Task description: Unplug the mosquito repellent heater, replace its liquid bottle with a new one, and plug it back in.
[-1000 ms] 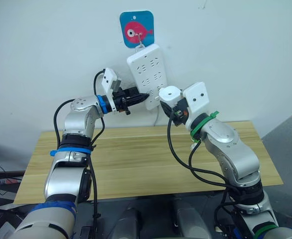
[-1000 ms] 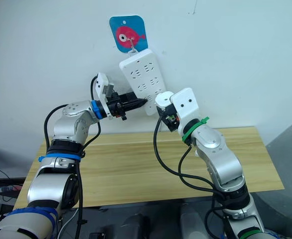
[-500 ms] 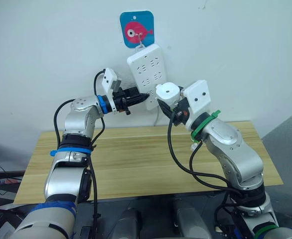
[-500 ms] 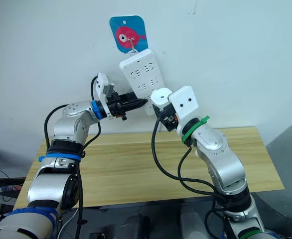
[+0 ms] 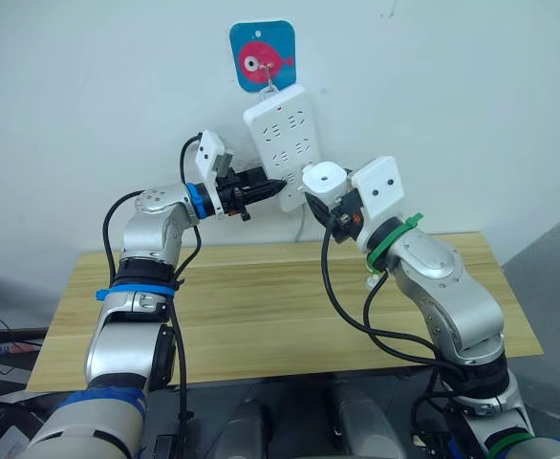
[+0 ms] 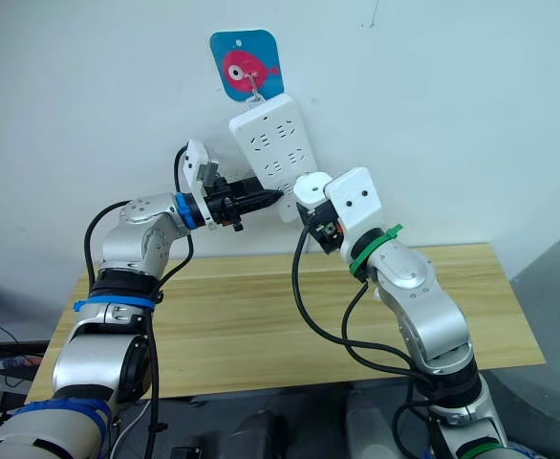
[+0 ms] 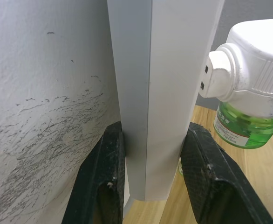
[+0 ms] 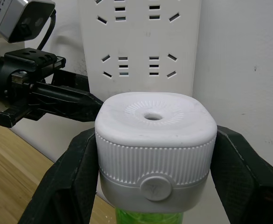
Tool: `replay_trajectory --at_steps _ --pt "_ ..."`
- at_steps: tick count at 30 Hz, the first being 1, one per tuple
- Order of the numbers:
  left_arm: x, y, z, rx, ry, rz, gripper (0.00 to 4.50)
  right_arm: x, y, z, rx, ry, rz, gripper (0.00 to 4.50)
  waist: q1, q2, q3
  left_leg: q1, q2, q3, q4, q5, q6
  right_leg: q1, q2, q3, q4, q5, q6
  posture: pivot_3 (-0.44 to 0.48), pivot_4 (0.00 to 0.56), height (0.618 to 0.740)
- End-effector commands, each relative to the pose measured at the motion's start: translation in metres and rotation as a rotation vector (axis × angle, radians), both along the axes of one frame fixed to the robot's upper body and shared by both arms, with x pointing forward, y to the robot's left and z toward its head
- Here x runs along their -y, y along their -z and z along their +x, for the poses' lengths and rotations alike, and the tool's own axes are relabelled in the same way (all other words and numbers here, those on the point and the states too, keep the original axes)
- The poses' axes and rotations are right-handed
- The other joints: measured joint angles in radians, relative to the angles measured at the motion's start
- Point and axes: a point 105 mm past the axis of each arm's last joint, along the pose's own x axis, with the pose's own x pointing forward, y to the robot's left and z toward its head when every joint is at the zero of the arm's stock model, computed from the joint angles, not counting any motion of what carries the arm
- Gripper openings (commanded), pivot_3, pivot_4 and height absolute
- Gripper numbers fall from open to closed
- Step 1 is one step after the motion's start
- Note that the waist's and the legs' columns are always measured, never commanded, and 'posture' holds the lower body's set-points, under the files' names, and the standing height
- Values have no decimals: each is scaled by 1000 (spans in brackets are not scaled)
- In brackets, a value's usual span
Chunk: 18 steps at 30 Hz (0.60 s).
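The white mosquito repellent heater (image 8: 155,140) has a round top vent and a green liquid bottle (image 7: 246,128) screwed in below. My right gripper (image 5: 326,199) is shut on the heater, one black finger (image 8: 71,186) on each side. It holds the heater (image 5: 324,179) in the air by the lower right of the white power strip (image 5: 280,134), plug side (image 7: 220,74) facing the strip across a small gap. My left gripper (image 5: 272,187) is shut on the strip's lower end (image 7: 164,93), its fingers (image 7: 104,186) clamping both faces.
The power strip hangs tilted from a blue hook plate with a red fish (image 5: 262,55) on the white wall. A wooden table (image 5: 261,306) runs below both arms. Black cables loop from the arms down over the table.
The right gripper nudged the heater slightly left toward the strip, then eased back a little. The left gripper and the strip have stayed put.
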Motion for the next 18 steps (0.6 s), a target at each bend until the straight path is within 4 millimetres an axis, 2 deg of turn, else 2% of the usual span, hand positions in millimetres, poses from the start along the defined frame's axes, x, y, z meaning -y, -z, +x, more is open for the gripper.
replay_trajectory --at_steps 1,13,18 --pt "7 -7 -4 34 31 1 1322 -1 -9 -3 44 -4 14 2983 0 0 0 0 0 0 0 0 0 0 0 0 0 0 0 -199 158 740" --pt "7 -7 -4 34 31 -1 1322 -2 -6 -1 40 -6 15 2983 0 0 0 0 0 0 0 0 0 0 0 0 0 0 0 -198 159 740" --pt "7 -7 -4 33 31 -2 1322 -4 -11 -2 63 -15 23 2983 0 0 0 0 0 0 0 0 0 0 0 0 0 0 0 -198 160 740"
